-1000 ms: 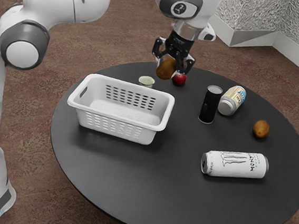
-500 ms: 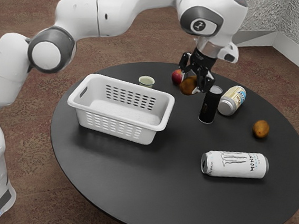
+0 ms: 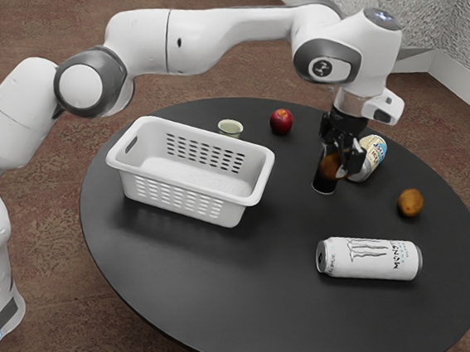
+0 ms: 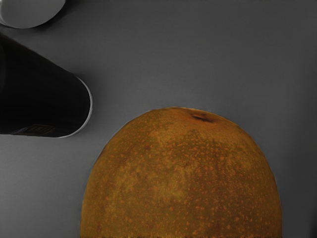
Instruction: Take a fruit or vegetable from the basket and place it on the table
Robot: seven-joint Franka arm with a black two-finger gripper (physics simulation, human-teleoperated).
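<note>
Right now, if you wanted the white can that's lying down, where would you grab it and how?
I'd come from straight above and pinch the white can around its middle, one finger on each long side. It lies on its side, so its round body is narrower across than along, and the middle should balance best. My gripper would have to put down the brown fruit first.

- "mons" can be read on the white can (image 3: 372,259), where a claw-mark logo is also printed
- a small round logo is borne by the arm (image 3: 230,35)
- lettering on the jar (image 3: 374,154) and black can (image 4: 42,94) cannot be made out
</note>
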